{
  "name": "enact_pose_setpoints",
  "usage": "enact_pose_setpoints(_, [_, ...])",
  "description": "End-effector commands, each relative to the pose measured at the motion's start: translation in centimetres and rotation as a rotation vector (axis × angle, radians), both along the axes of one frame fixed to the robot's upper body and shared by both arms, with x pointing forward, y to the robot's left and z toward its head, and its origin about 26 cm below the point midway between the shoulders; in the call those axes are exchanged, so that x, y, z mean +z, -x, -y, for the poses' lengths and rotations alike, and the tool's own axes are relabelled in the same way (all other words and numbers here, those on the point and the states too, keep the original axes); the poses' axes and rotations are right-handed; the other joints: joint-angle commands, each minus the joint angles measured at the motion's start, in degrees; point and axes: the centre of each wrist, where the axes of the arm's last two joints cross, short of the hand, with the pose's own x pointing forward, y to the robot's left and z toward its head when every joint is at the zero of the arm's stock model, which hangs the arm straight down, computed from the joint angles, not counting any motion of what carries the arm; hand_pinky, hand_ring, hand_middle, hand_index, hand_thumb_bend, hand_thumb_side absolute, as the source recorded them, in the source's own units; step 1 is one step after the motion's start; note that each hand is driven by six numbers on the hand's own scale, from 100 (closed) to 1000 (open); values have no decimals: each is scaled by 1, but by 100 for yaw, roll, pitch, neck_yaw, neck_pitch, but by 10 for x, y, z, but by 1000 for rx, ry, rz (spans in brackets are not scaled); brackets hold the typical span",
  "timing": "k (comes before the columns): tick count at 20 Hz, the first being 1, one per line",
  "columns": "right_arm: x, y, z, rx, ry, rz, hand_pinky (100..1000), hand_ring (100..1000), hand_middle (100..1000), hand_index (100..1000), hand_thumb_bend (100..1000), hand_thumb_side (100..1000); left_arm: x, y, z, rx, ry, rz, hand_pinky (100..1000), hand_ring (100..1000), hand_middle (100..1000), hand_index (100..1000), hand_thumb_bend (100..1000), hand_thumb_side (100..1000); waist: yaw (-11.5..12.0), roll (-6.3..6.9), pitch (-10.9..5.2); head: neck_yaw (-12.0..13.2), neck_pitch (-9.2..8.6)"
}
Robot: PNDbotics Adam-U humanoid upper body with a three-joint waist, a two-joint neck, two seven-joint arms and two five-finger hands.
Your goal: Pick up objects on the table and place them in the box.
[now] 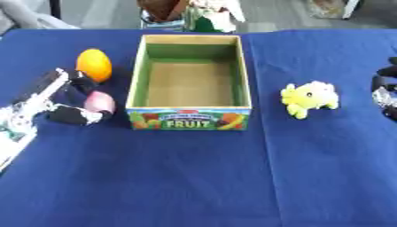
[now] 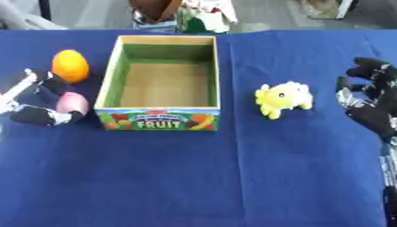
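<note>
Blue table (image 1: 194, 177) fills the picture. Box (image 1: 191, 71) sits in the upper middle, empty, with "FRUIT" written on its front. Left hand (image 1: 74, 104) at middle left curls around a pink thing (image 1: 99, 102), just under the orange (image 1: 94, 64). Right hand (image 2: 371, 99) rests open at the right edge, near the yellow toy (image 2: 283, 98).

Blue tablecloth (image 1: 194, 177) spread across the whole work surface, creased faintly down the right of centre. Beyond its far edge — grey floor (image 1: 271, 15), pale and blurred. At top centre, a brown shape (image 1: 161, 9) beside something white and green (image 1: 211, 17), too blurred to name. In the top right corner, a tan patch (image 2: 322, 6) — unclear what.
</note>
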Motion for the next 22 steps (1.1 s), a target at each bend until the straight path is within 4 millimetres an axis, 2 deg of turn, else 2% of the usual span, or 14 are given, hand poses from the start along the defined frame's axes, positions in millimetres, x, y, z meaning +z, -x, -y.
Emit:
enact_pose_setpoints(1, [11, -1, 2, 1, 13, 29, 618, 769, 607, 777, 203, 100, 9, -3, -2, 9, -46, 22, 556, 669, 523, 687, 624, 187, -10, 9, -81, 6, -9])
enact_pose_setpoints(12, [11, -1, 2, 1, 14, 27, 618, 769, 607, 778, 201, 100, 4, -8, -6, 45, -149, 31, 615, 704, 566, 717, 683, 200, -28, 22, -79, -6, -9])
enact_pose_setpoints(16, [10, -1, 2, 2, 13, 26, 618, 769, 607, 778, 201, 100, 2, -8, -8, 75, -202, 49, 619, 703, 571, 722, 676, 193, -31, 25, -78, -13, -11])
enact_pose_setpoints(18, [10, -1, 2, 1, 13, 26, 618, 769, 607, 778, 200, 100, 1, -9, -9, 86, -217, 49, 608, 692, 564, 718, 649, 182, -31, 25, -76, -14, -13])
enact_pose_setpoints(20, [10, -1, 2, 1, 13, 26, 618, 769, 607, 778, 199, 100, 0, -9, -9, 96, -225, 50, 592, 673, 547, 706, 583, 154, -31, 25, -74, -12, -15])
enact_pose_setpoints(22, [10, -1, 2, 1, 12, 25, 618, 769, 607, 778, 198, 100, 0, -9, -10, 104, -231, 55, 567, 642, 516, 679, 448, 118, -30, 25, -72, -12, -18])
